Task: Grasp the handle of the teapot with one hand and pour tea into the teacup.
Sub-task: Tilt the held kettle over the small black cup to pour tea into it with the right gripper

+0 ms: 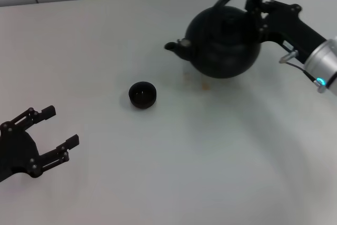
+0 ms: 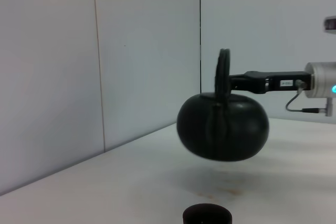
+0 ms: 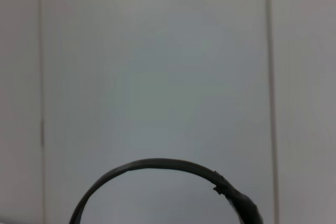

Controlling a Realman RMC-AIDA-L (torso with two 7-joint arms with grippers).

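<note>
Matte black teapot (image 1: 224, 43), dark brown-black teacup (image 1: 142, 95)

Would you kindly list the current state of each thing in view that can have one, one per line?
teapot: lifted clear of the table, roughly level, spout toward the teacup, not pouring
handle: upright, clamped by the right gripper
teacup: upright on the table, apart from the teapot
right gripper: shut on the handle
left gripper: open, holding nothing, low near the table
</note>
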